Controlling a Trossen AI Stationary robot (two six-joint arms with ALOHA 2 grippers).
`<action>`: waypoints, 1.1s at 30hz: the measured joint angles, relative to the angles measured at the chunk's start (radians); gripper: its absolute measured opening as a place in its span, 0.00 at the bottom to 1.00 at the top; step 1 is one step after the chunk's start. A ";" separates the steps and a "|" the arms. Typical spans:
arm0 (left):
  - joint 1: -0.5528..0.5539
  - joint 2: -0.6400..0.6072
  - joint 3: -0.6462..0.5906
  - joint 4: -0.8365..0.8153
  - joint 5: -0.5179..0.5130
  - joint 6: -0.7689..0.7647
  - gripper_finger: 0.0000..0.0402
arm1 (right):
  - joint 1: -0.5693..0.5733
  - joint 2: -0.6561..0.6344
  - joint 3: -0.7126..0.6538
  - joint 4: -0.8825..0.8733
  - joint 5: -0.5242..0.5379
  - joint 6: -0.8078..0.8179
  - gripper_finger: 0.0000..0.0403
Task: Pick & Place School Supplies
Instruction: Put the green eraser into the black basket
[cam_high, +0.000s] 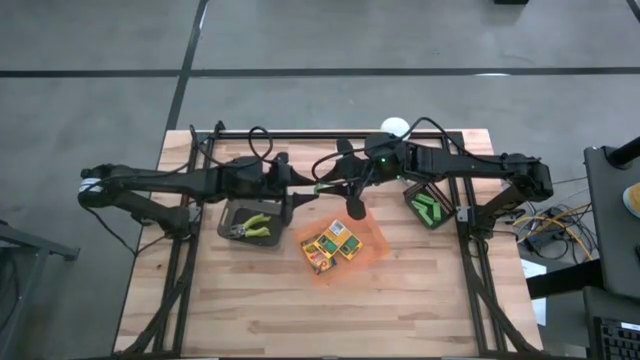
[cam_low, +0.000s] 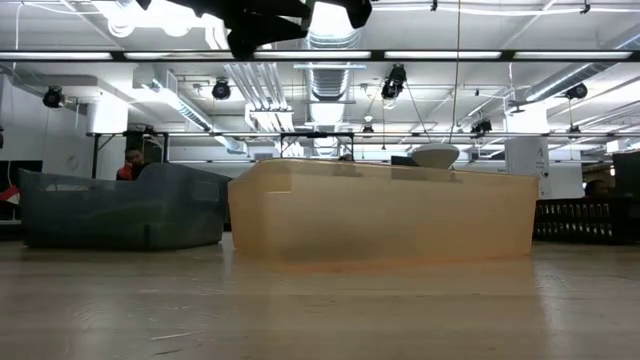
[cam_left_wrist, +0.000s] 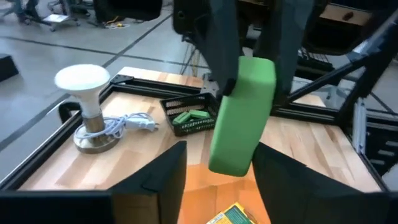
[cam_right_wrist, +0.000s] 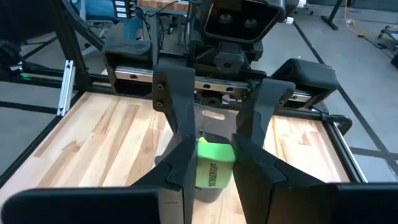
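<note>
A bright green stubby block (cam_left_wrist: 241, 115) hangs in the air above the orange tray (cam_high: 372, 238), between the two arms at the table's middle. My right gripper (cam_right_wrist: 214, 152) is shut on it. My left gripper (cam_left_wrist: 219, 150) faces it from the table's left, open, with a finger on either side of the block's lower end and a gap on both sides. Yellow-and-green crayon boxes (cam_high: 330, 245) lie in the orange tray. One plier-like tool lies in a dark bin (cam_high: 232, 214). More green pieces (cam_high: 427, 208) fill a black basket. My right gripper pinches the green block between its two fingers (cam_left_wrist: 219, 53) at the block's upper end (cam_left_wrist: 252, 70). The fingers slant down from the table's right. The block is lifted clear and hangs tilted below them, its printed face (cam_right_wrist: 214, 174) toward the right wrist camera.
A white round-headed lamp (cam_left_wrist: 87, 93) with a coiled cable stands at the far edge, beside the black basket (cam_left_wrist: 186, 118). A black metal frame (cam_high: 190, 215) runs around the table. In the low view the orange tray (cam_low: 380, 215) and the dark bin (cam_low: 120, 210) stand side by side.
</note>
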 joint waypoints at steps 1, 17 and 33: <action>-0.002 0.000 0.000 -0.001 -0.017 -0.013 0.47 | 0.000 0.000 0.000 0.000 0.001 0.000 0.20; -0.001 -0.005 0.003 0.000 -0.078 -0.038 0.55 | -0.002 -0.002 0.000 -0.003 0.061 0.001 0.21; 0.002 -0.082 0.075 -0.197 -0.376 0.065 0.55 | -0.006 -0.148 0.000 -0.309 0.541 0.211 0.22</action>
